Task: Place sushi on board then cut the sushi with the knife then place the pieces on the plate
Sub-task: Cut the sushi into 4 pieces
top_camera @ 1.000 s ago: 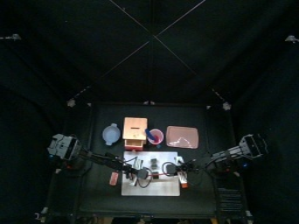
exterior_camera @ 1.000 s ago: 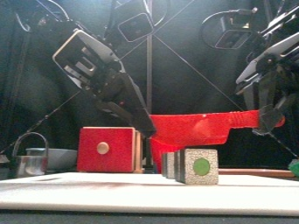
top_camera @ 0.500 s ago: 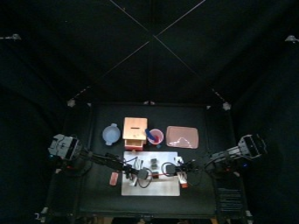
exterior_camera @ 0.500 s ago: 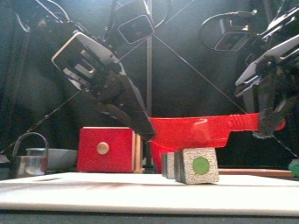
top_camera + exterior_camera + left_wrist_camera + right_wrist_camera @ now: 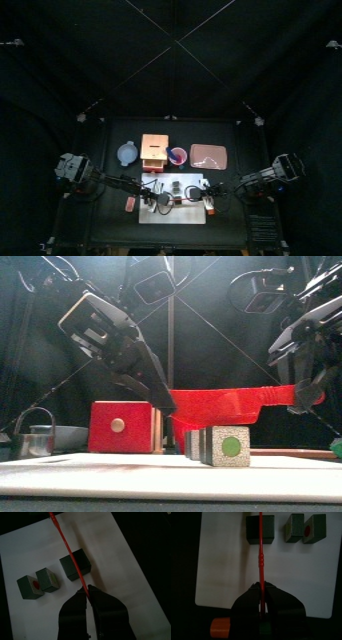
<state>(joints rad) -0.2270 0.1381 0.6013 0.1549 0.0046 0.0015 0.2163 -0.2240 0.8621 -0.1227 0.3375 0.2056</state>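
Front view: we noted both arms slanting down and inward, left gripper [image 5: 162, 404] and right gripper [image 5: 310, 394] each clamped on the red toy knife [image 5: 221, 406], over the sushi roll [image 5: 227, 445] on the white cutting board [image 5: 120, 474].

black table [image 5: 114, 228], white board [image 5: 181, 215], wooden box [image 5: 156, 147], bowl [image 5: 127, 153], pink tray [image 5: 209, 156]

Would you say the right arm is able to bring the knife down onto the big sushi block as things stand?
Probably yes: the knife, in the right gripper, hangs over the block with nothing between; the left gripper grips its other end, though.
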